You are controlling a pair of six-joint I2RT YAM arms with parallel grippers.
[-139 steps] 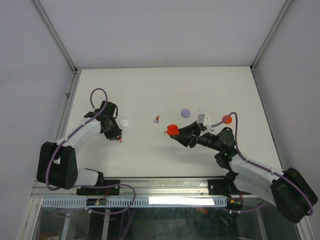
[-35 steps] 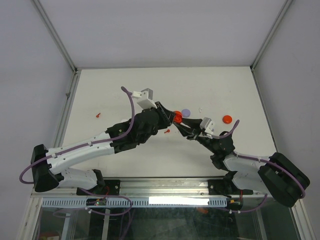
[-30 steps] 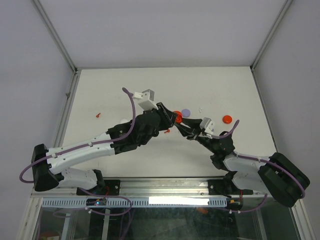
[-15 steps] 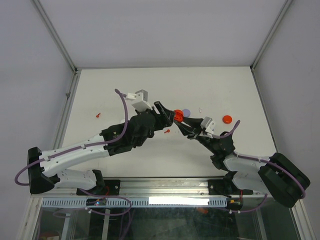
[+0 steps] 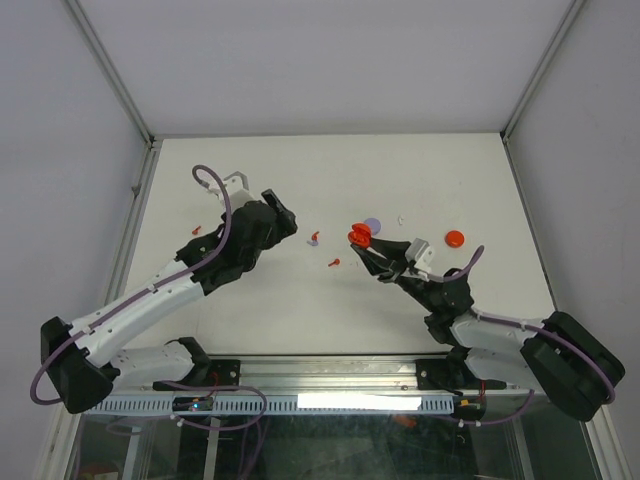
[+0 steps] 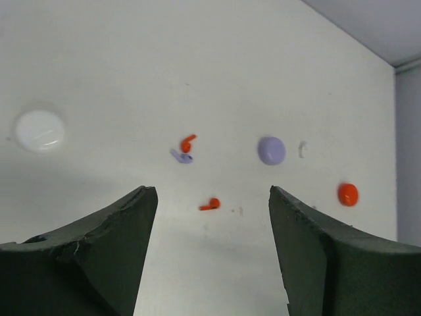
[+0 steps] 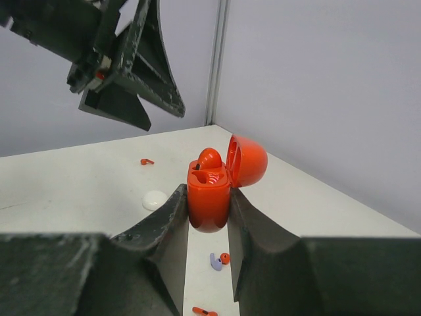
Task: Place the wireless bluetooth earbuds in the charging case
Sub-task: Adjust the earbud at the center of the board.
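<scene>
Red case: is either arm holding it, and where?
Yes. The right gripper pinches the open red case by the two sides of its lower half; the left gripper is open and holds nothing.

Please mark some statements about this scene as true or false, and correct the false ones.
1. The right fingers hold a red charging case with its lid open. True.
2. The left fingers are shut on an earbud. False: they are open and hold nothing.
3. A red earbud sits in the held case. True.
4. The purple puck has its lid open. False: it lies shut on the table.
5. A purple earbud lies beside a loose red earbud. True.
</scene>
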